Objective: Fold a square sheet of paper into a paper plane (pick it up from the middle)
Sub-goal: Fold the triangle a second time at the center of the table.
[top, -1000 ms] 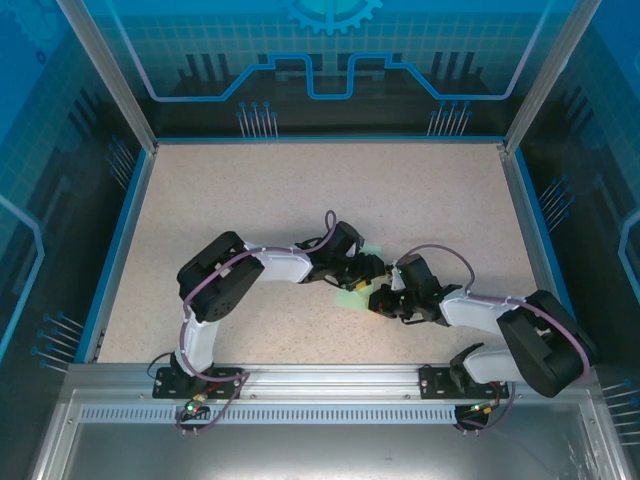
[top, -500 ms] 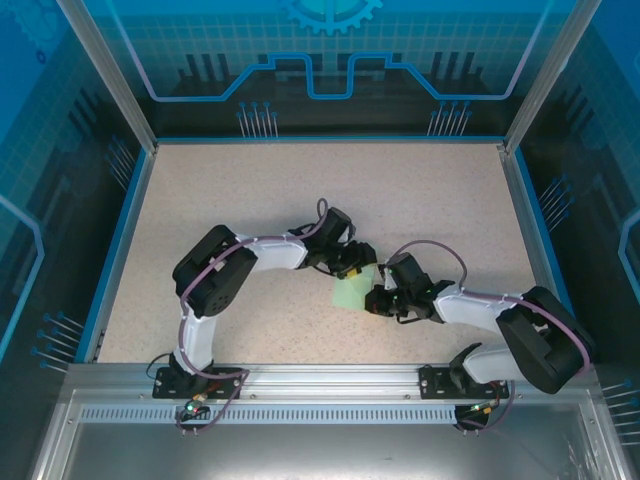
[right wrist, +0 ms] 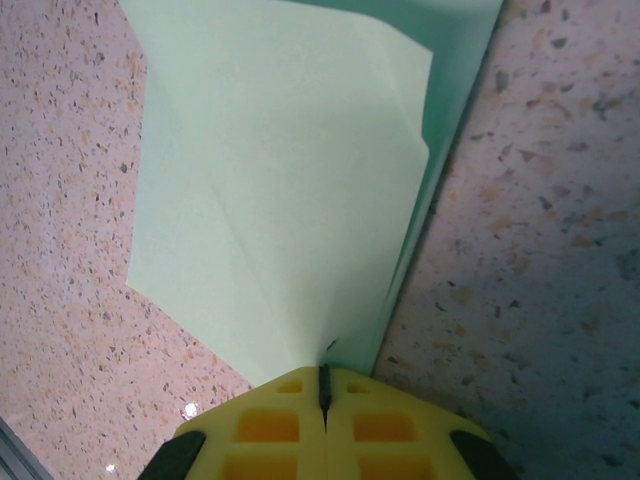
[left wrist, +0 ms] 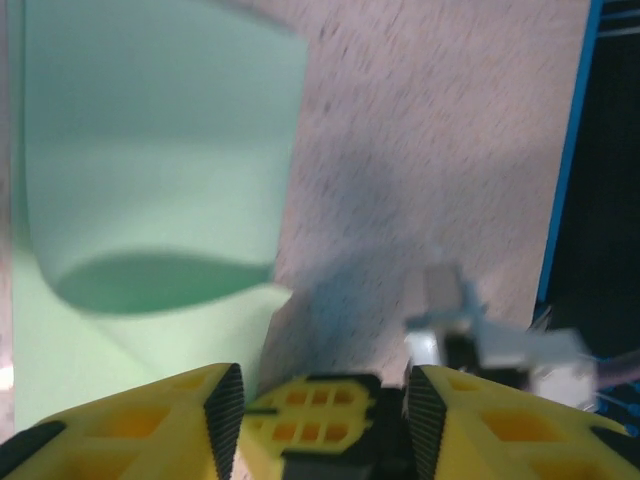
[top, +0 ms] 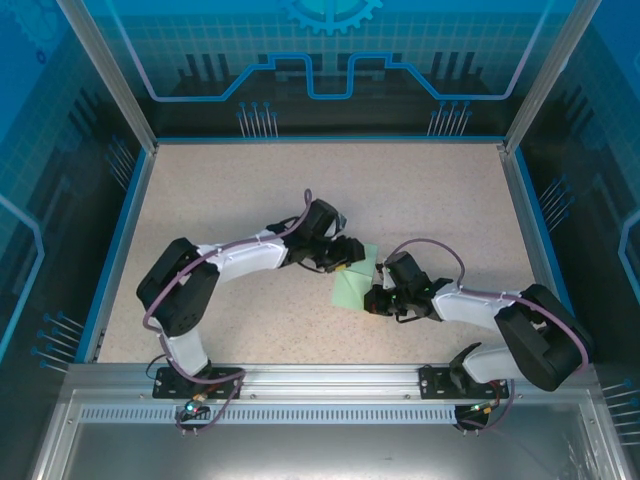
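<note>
The square sheet of paper [top: 350,290], pale mint green and partly folded, lies mid-table between the two grippers. My right gripper [top: 372,300] is at its right edge. The right wrist view has the yellow jaws [right wrist: 323,378] shut on the paper [right wrist: 280,180], which spreads away with a diagonal crease and a folded-over flap. My left gripper [top: 352,265] sits at the sheet's far side. In the left wrist view it [left wrist: 322,395] stands open with the right gripper's yellow jaws showing between its fingers [left wrist: 150,420]. The paper [left wrist: 150,130] curls up to the upper left.
The speckled beige table [top: 250,200] has a blue rim [top: 118,240] and aluminium posts at the sides. A blurred grey-white part of the right arm [left wrist: 470,330] shows just ahead of the left gripper. Both arm bases sit at the near edge.
The left arm has stretched out and its gripper has drawn back up and to the left off the paper, uncovering more of the sheet. The right gripper has stayed shut on the paper.
</note>
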`<state>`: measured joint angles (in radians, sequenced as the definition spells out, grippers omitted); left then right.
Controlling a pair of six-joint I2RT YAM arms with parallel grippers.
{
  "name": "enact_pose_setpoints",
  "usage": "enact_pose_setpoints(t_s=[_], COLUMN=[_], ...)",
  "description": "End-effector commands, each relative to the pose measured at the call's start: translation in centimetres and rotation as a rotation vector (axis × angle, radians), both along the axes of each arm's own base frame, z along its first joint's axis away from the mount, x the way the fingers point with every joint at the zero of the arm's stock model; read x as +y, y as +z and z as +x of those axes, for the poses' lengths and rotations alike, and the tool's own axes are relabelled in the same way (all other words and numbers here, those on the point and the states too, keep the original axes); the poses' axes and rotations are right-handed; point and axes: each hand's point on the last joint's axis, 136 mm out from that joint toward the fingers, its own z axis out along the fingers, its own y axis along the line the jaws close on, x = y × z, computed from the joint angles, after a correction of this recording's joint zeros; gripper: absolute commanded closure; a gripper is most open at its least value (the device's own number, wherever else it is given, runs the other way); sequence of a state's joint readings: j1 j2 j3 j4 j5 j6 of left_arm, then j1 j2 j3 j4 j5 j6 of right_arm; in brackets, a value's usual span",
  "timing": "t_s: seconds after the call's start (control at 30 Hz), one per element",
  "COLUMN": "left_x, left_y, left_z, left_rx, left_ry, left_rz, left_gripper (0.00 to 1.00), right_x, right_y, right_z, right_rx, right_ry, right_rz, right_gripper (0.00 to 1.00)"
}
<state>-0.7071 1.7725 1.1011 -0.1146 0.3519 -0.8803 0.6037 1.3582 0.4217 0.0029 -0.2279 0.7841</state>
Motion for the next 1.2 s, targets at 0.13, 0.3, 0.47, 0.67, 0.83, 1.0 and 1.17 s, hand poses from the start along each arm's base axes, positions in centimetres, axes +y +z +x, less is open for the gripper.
enact_pose_setpoints(t_s=[0.13,0.3,0.47,0.67,0.83,1.0,1.17], left_x=[-2.0,-3.1,-2.3,-1.5,-0.1,0.5,1.2], left_y=[-2.4,-3.9,-6.2,-7.6,-8.9,-9.5,-9.4], left_z=[-2.7,-3.4,-4.0,-3.9,-3.7,-3.1,-2.1], left_rx=[0.079,0.100,0.122,0.120,0.106,0.090,0.075], left_ry=[-0.007,-0.022,-0.016,-0.018,-0.003,-0.001,0.007], left_rz=[-0.097,-0.073,-0.018,0.053,0.130,0.174,0.190], left_gripper=[0.66,0.75,0.77,0.81,0.83,0.83,0.83], right_x=[-2.9,-3.0,-3.1,-3.5,-3.7,-3.8,-4.1], right_y=[-3.6,-3.3,-3.3,-3.4,-3.4,-3.6,-3.8], right_z=[-4.0,-3.8,-3.9,-4.0,-4.0,-4.2,-4.4], right_rx=[0.149,0.142,0.142,0.143,0.142,0.152,0.154], right_ry=[0.032,0.031,0.031,0.030,0.029,0.032,0.036], right_rz=[-0.177,-0.184,-0.190,-0.208,-0.220,-0.228,-0.240], right_gripper=[1.00,1.00,1.00,1.00,1.00,1.00,1.00])
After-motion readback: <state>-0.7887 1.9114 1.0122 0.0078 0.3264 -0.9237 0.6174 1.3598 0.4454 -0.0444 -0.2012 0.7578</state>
